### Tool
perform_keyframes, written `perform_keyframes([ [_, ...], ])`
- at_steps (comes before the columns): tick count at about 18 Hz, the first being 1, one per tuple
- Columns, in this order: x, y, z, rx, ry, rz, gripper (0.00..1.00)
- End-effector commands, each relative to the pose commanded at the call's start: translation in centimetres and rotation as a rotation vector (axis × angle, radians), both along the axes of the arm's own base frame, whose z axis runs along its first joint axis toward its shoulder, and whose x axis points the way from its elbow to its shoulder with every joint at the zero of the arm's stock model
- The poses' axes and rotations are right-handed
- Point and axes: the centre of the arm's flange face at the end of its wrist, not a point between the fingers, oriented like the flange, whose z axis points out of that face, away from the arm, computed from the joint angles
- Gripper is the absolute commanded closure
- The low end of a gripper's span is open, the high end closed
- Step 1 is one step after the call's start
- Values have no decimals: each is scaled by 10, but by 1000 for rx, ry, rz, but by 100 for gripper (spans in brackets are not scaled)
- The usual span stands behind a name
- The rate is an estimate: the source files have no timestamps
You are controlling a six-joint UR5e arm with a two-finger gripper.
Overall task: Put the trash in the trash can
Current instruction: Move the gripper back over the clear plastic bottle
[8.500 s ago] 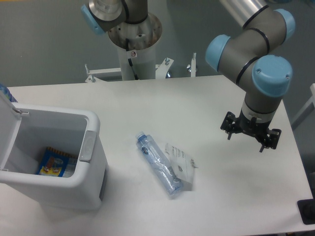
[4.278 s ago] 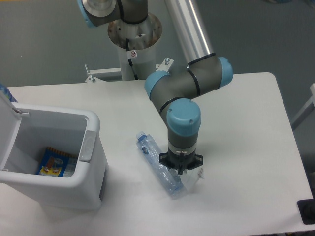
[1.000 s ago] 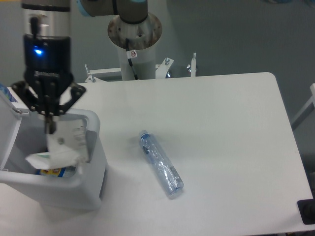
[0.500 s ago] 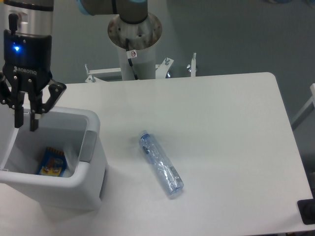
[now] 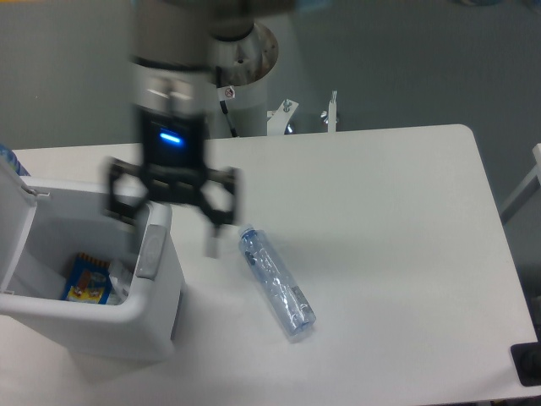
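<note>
The scene is lit evenly and fairly brightly from overhead, with a cool, slightly bluish cast. The white counter (image 5: 380, 220) is rendered almost flat, with little glare. Only soft, short shadows are cast: a faint one beside the bottle (image 5: 274, 282) and a darker one along the right wall of the trash can (image 5: 156, 292). Strong motion blur is seen on the pincer (image 5: 173, 211) and the arm above it; edges are smeared sideways and the fingers are doubled, so their spread cannot be judged. A blue indicator light on the wrist is streaked into a short bar. Static objects are kept reasonably sharp, though fine detail is softened by compression.
</note>
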Motion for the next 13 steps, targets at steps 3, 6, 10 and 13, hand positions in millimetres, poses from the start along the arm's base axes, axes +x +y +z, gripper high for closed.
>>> perform_keyframes([
  [3,-41,-5,-42,-45,-43,48,0],
  [6,-61,-3,-75,-76,-82,68,0],
  [10,-74,-3,-109,-154,-82,96,0],
  [13,-88,-3,-144,-259,-70,130,0],
])
